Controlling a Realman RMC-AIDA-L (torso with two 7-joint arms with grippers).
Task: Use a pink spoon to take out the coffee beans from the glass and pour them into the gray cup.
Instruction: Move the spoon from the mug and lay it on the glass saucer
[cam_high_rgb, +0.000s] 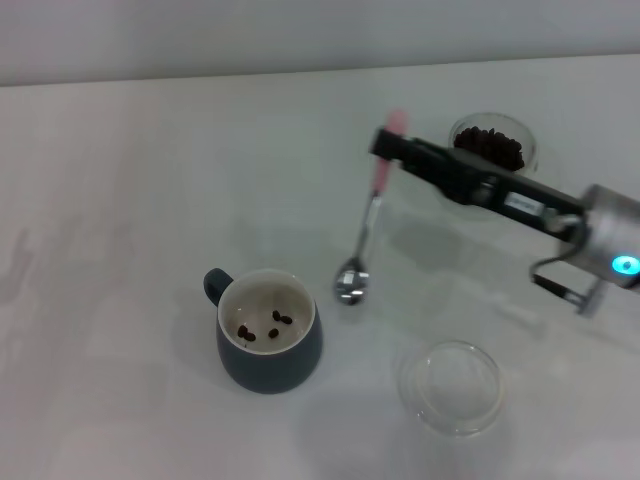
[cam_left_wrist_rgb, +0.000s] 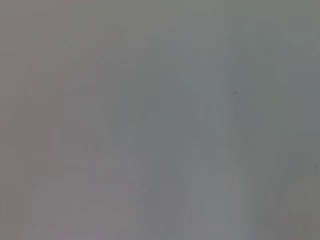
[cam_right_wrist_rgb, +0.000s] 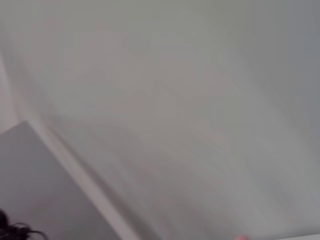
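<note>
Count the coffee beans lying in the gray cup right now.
5 coffee beans show on the cream floor of the gray cup: two toward its left, three near the middle. The near wall may hide more.

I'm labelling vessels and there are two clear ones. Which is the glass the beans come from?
On the white table, look to the far right, behind the right hand. The glass there is heaped with dark beans; the clear dish nearer the front is shallow and holds none.
</note>
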